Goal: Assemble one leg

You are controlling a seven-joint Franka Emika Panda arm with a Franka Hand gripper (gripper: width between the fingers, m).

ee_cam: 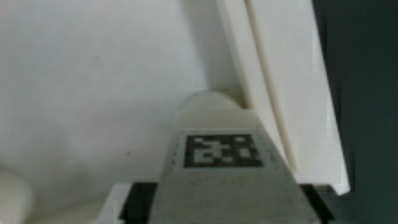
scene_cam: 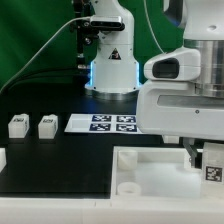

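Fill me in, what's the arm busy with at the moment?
The Panda's end effector is down over the large white tray-like part at the exterior view's right, with a tagged leg between its fingers, close to the tray's raised rim. Whether the leg is seated in a socket cannot be told. Two more legs stand loose on the black table, left of the marker board.

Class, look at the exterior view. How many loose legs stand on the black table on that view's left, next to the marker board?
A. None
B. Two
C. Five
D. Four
B: two small white tagged pieces, one leg and a second leg, stand side by side on the exterior view's left of the marker board.
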